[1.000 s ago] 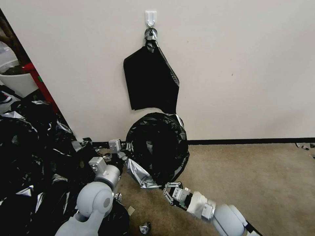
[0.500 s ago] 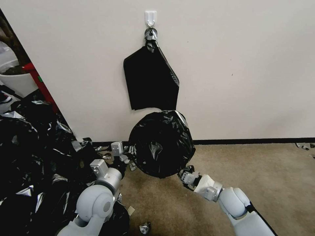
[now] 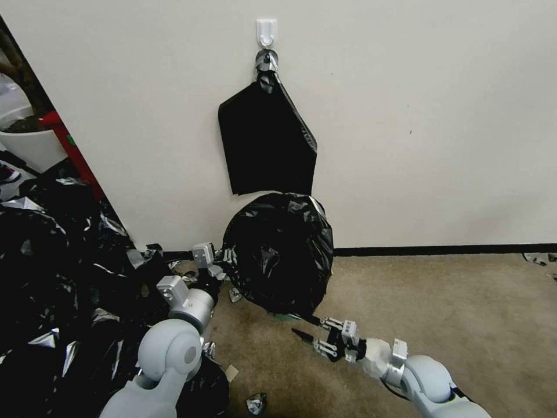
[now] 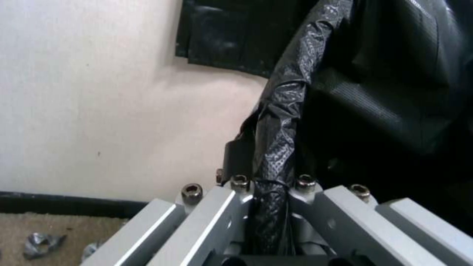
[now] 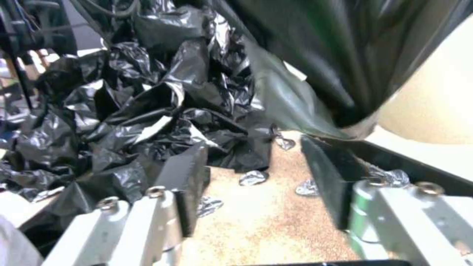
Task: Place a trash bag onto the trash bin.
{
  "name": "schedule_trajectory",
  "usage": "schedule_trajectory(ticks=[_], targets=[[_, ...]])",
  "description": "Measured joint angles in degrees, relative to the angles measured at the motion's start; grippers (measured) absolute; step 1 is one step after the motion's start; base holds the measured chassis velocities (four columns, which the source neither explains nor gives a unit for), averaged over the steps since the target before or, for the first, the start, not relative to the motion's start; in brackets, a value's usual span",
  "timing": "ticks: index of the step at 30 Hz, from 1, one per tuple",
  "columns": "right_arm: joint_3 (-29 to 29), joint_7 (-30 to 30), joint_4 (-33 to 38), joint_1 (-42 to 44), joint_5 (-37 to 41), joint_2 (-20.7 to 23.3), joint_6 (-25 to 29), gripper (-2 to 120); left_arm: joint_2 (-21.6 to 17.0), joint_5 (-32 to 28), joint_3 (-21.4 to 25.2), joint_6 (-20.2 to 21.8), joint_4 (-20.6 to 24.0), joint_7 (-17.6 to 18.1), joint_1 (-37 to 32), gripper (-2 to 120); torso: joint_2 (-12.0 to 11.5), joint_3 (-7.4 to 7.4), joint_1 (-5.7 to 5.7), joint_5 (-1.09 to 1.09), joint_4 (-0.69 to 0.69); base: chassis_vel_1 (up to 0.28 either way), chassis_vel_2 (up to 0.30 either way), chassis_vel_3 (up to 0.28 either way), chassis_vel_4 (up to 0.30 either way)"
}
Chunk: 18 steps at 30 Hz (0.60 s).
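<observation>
The glossy black trash bag hangs open, its round mouth and inside in view, at the foot of the wall. It covers the trash bin's rim. At the mouth's left edge my left gripper is shut on the rim, wrapped in the bag, which runs between its fingers. My right gripper hovers low over the carpet just in front of the bag. It is open, with nothing between its black fingers.
A big heap of black plastic scraps fills the floor on the left. A flat black bundle hangs from a white wall hook. A white planter tub stands at far left. Bare carpet lies to the right.
My right gripper opened and moved down and away from the bag's lower edge. The silvery flap at the bag's lower left is gone. The left gripper kept its hold.
</observation>
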<state>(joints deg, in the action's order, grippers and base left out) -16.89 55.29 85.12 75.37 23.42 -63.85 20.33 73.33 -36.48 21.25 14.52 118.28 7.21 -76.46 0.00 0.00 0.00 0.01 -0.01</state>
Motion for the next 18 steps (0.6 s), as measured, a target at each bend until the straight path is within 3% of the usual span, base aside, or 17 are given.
schedule_trajectory(ticks=[4, 10, 12, 14, 15, 17, 18], targets=[[-1.7, 4.5, -0.2, 0.0, 2.5, 0.5, 0.2, 65, -0.1, 0.1, 0.0, -0.2, -0.3, 0.1, 0.0, 1, 0.0, 0.0, 0.0, 0.0, 0.01, 0.0, 0.0, 0.0, 0.0], [-8.9, 21.8, 2.5, -0.1, 8.9, 0.2, -1.8, 90, -0.4, 3.0, -0.1, -1.7, -1.1, 0.1, 0.0, 1, 0.0, 0.0, 0.0, -0.02, 0.0, 0.0, 0.0, 0.0, 0.0], [-9.2, 22.2, 4.9, 0.3, 11.0, 0.2, -2.4, 96, -0.4, 4.3, -0.5, -2.4, -1.5, 0.1, -0.1, 1, 0.0, 0.0, 0.0, -0.01, 0.0, 0.0, 0.0, 0.0, 0.0], [-7.8, 16.3, 11.8, 1.4, 14.4, 0.1, -2.9, 98, 0.2, 7.2, -1.8, -5.4, -2.7, 0.1, -0.4, 1, 0.0, 0.0, 0.0, -0.03, 0.0, 0.0, 0.0, 0.0, 0.0], [-7.8, 16.3, 11.8, 1.4, 14.4, 0.1, -2.9, 98, 0.2, 7.2, -1.8, -5.4, -2.7, 0.1, -0.4, 1, 0.0, 0.0, 0.0, -0.03, 0.0, 0.0, 0.0, 0.0, 0.0], [-2.9, -0.8, 18.3, 2.2, 13.1, -0.6, -2.9, 89, 1.5, 9.3, -3.5, -7.5, -3.5, 0.6, -1.1, 1, 0.0, 0.0, 0.0, -0.02, 0.0, 0.0, 0.0, 0.0, 0.0], [-2.9, -0.8, 18.3, 2.2, 13.1, -0.6, -2.9, 89, 1.5, 9.3, -3.5, -7.5, -3.5, 0.6, -1.1, 1, 0.0, 0.0, 0.0, -0.02, 0.0, 0.0, 0.0, 0.0, 0.0]])
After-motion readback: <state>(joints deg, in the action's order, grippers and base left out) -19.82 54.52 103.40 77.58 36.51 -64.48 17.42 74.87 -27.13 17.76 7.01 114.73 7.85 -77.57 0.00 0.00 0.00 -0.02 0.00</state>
